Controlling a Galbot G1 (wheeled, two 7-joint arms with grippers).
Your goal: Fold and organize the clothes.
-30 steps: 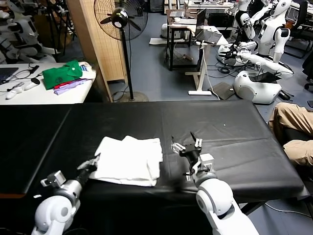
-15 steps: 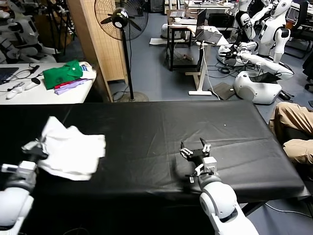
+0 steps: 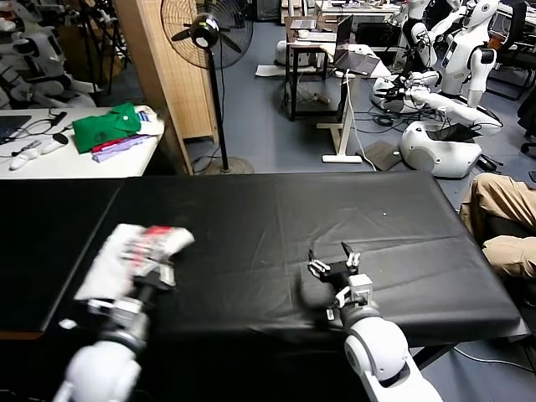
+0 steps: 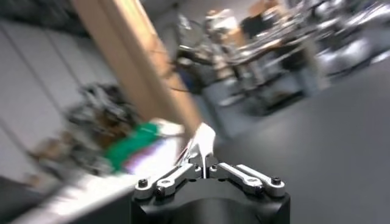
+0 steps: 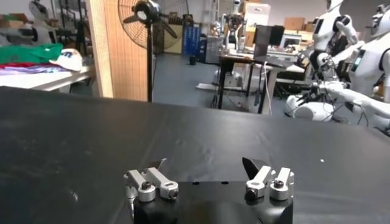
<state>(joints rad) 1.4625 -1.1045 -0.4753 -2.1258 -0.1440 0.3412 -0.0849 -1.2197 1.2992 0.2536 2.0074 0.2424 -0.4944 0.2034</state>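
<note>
The clothes, a folded white T-shirt (image 3: 126,255) with a bit of red showing on top, are over the left part of the black table (image 3: 335,201), blurred by motion. My left gripper (image 3: 157,272) is at the bundle's near right edge, shut on a pinch of the white cloth; in the left wrist view that cloth (image 4: 205,139) sticks up from between the closed jaws of the left gripper (image 4: 204,163). My right gripper (image 3: 333,266) hovers low over the table near its front edge, right of centre, open and empty, as the right wrist view shows (image 5: 207,165).
A white side table (image 3: 50,163) at the far left carries a green garment (image 3: 107,126) and a purple cloth (image 3: 117,149). Behind the black table stand a fan (image 3: 205,33) and a wooden partition (image 3: 163,75). A person's legs (image 3: 502,222) are at the right edge.
My left gripper carried the shirt from the table's middle front to the left, lifting it; its arm has now swung back under the bundle. The right gripper drew slightly nearer the front edge.
</note>
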